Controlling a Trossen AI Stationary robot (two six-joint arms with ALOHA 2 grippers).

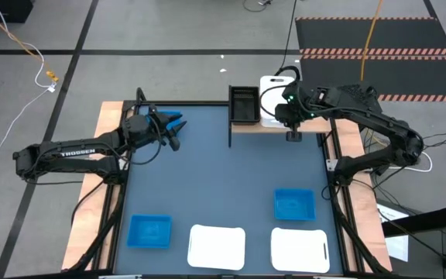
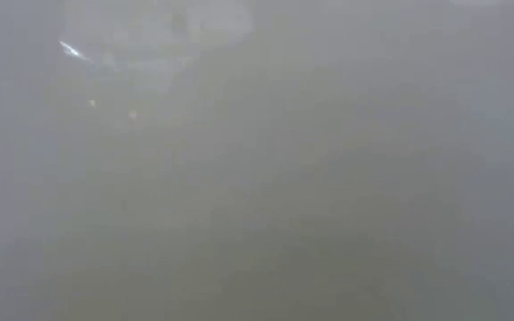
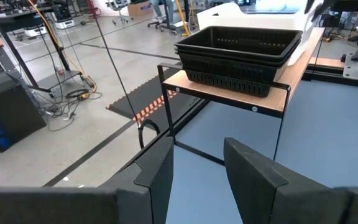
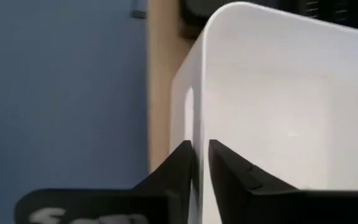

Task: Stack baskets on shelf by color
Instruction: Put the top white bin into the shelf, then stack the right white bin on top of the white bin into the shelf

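My right gripper (image 1: 286, 115) (image 4: 201, 155) is over the wood-grain shelf (image 1: 258, 128) at the table's far edge, shut on a white basket (image 1: 269, 97). A stack of black baskets (image 1: 243, 104) (image 3: 238, 53) stands on the shelf's left end, beside the white one. On the tabletop lie three blue baskets (image 1: 149, 230) (image 1: 294, 204) and two white baskets (image 1: 217, 246) (image 1: 300, 249), flat on their bases. My left gripper (image 1: 173, 130) (image 3: 197, 168) is open at the far left of the table, empty, facing the shelf. The low view shows only grey haze. My right gripper holds the white basket by a side wall (image 4: 199, 134), pinched with one finger outside and one inside the tray. The fingers come from above, pointing down. The wrist view shows the shelf board just beside that wall; whether the base rests on it, I cannot tell.
The shelf's black frame legs (image 3: 163, 99) stand on the blue-grey tabletop (image 1: 223, 178), whose middle is bare between the shelf and the near row of baskets. Cables and striped floor mats (image 1: 378, 39) lie beyond the far edge.
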